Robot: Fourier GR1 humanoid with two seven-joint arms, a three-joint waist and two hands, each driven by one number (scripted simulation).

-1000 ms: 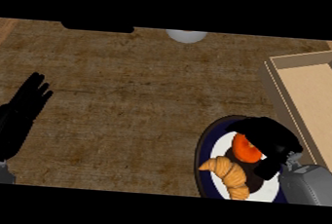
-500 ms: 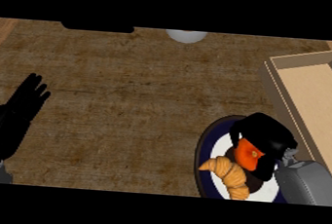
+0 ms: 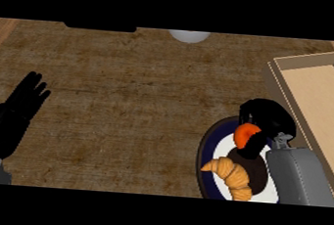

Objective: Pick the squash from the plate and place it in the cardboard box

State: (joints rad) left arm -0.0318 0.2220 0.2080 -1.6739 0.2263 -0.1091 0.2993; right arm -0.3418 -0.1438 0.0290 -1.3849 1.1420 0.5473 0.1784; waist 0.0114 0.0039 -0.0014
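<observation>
Right robot hand (image 3: 265, 122) has its fingers and thumb curled round the orange squash (image 3: 246, 133), which is being lifted off the plate (image 3: 209, 149), away from a croissant (image 3: 231, 174). I'd keep lifting straight up so the croissant isn't nudged, then carry it right, over the cardboard box (image 3: 323, 103) wall. Left robot hand (image 3: 16, 113) rests open on the table (image 3: 128, 92).

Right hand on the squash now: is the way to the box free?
Probably yes. The right robot hand curls around the squash above the plate, and the open box lies just beside it with nothing between.
</observation>
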